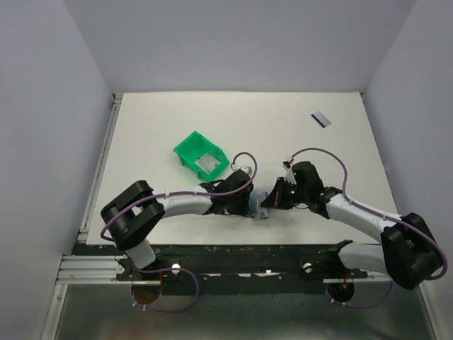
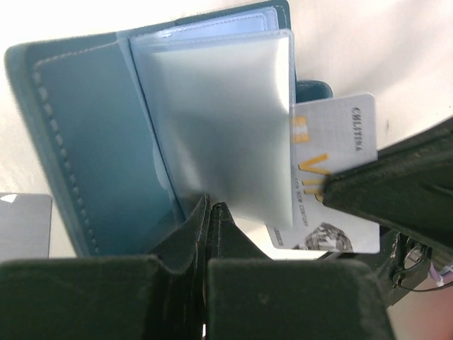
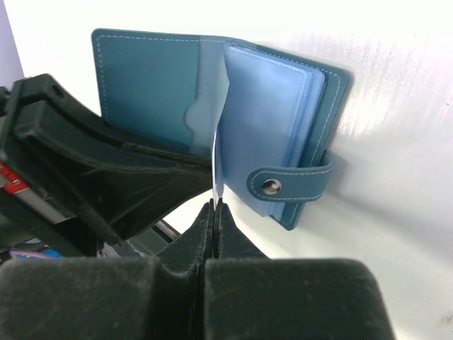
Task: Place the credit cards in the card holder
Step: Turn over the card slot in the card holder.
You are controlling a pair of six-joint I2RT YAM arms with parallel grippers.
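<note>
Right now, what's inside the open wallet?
Clear plastic sleeves fill the wallet. A white card, pinched by the right gripper, has one end under the front sleeve. The cloudy plastic covers that end, so whether it is in a pocket cannot be seen.

Bright even light, glare on the table [image 3: 396, 71], sheen on the card holder [image 2: 205, 120], foreground blurred.
</note>
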